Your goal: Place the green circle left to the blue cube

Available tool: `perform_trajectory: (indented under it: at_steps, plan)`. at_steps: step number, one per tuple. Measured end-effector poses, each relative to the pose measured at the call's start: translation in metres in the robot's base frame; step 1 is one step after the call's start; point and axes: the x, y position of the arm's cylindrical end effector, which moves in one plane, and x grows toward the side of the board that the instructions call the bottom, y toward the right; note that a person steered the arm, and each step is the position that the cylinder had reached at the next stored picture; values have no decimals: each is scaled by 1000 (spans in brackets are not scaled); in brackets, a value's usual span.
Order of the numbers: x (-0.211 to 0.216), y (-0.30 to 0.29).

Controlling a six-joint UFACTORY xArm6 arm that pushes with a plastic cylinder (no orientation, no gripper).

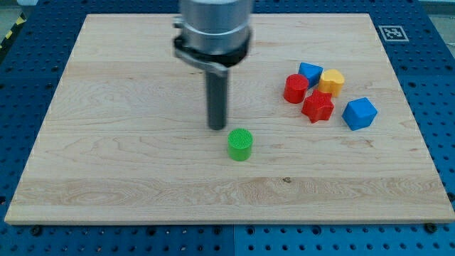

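here, the green circle [240, 144] stands upright on the wooden table [128, 171], a short cylinder with its axis vertical and its ridged round face turned up, a little toward the view's bottom of the board's middle. my tip [217, 127] sits just beside it, toward the view's upper left, and i cannot tell whether they touch. there are no jaws here, only the bare rod, and it has hold of nothing. the blue cube [359, 113] lies well apart at the view's right, tilted on the board. near it cluster a red star [317, 107], a red cylinder [295, 89], a yellow block [331, 82] and a second blue block [310, 72].
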Motion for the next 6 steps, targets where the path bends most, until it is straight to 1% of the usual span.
perform_trajectory:
  at_steps: [1,2,3,4,5,6]
  plan:
    - [52,9]
    - [47,117]
    - [15,185]
    - [40,138]
    - [64,116]
    - [44,61]
